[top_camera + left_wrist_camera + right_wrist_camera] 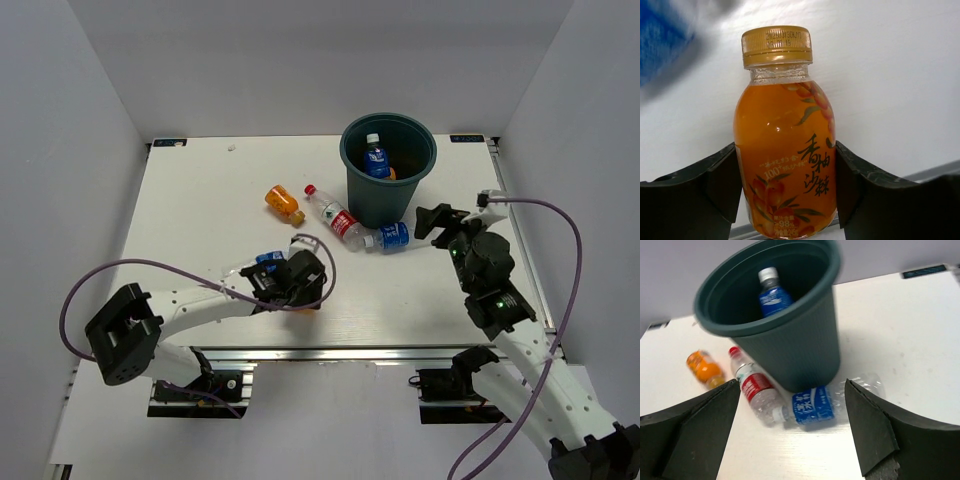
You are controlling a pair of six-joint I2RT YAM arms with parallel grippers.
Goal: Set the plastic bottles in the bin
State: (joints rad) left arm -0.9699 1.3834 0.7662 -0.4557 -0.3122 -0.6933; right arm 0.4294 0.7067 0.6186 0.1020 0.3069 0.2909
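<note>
My left gripper (300, 280) (785, 150) is shut on an orange-filled bottle (782, 115) with a gold cap; both fingers press its sides. In the top view the gripper hides this bottle. A clear blue-label bottle (265, 260) lies just left of that gripper. The dark teal bin (388, 190) (795, 350) stands at the back, with a blue-label bottle (376, 160) (772, 297) inside. At its base lie a blue-label bottle (390, 237) (812, 406), a red-label bottle (335, 218) (752, 385) and another orange bottle (284, 204) (705, 369). My right gripper (440, 222) (792, 385) is open and empty, right of the bin.
The white table (200, 200) has a metal rail (350, 352) along its near edge. White walls enclose the left, back and right sides. The left arm's purple cable (150, 265) loops over the table's near left part.
</note>
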